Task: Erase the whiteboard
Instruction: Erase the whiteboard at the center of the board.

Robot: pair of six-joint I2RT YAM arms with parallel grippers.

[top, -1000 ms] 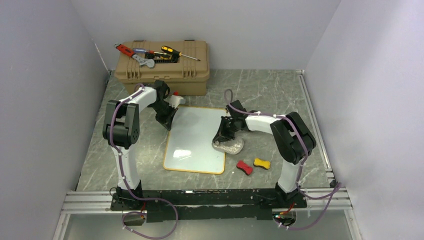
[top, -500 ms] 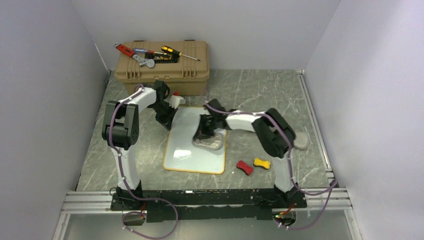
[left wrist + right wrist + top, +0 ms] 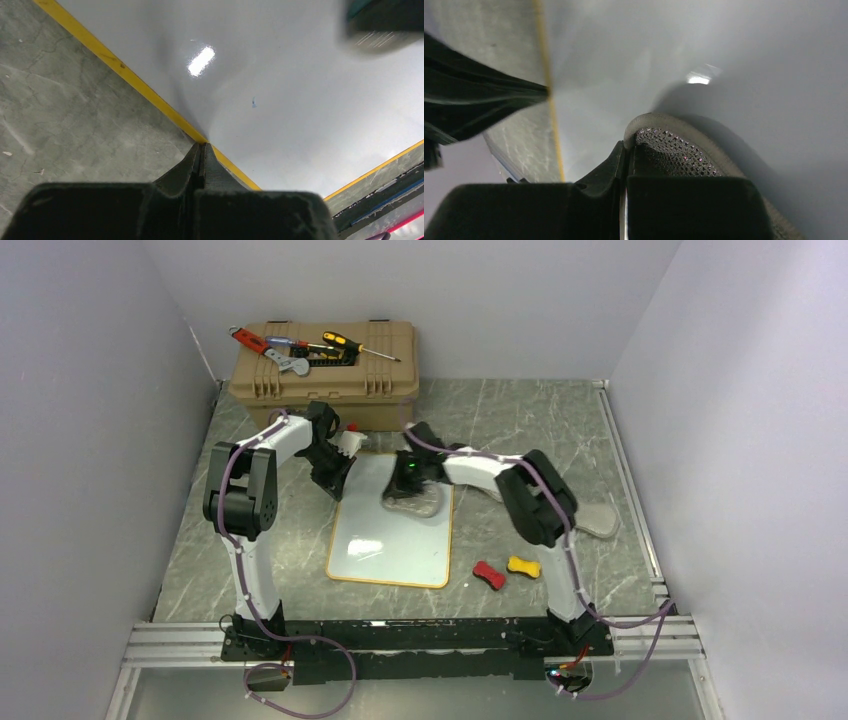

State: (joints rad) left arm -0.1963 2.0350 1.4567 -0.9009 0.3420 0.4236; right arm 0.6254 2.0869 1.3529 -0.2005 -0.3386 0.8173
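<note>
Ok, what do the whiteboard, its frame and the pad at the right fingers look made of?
Whiteboard: smooth, glossy white surface, likely coated; it mirrors a lamp glare. Its frame: thin orange-yellow rim, wood or plastic, can't tell. Pad: grey, soft-looking fabric or foam, with a dotted mesh texture and a rounded edge.

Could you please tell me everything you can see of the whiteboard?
The whiteboard is a flat white rectangle with rounded corners and a thin orange-yellow frame, lying on the grey marbled table just in front of the tan toolbox. Its glossy face reflects a lamp and looks almost clean; one tiny blue speck shows. The left gripper, jaws shut, touches its left frame edge, and a grey pad held by the right gripper rests on its far part.
</note>
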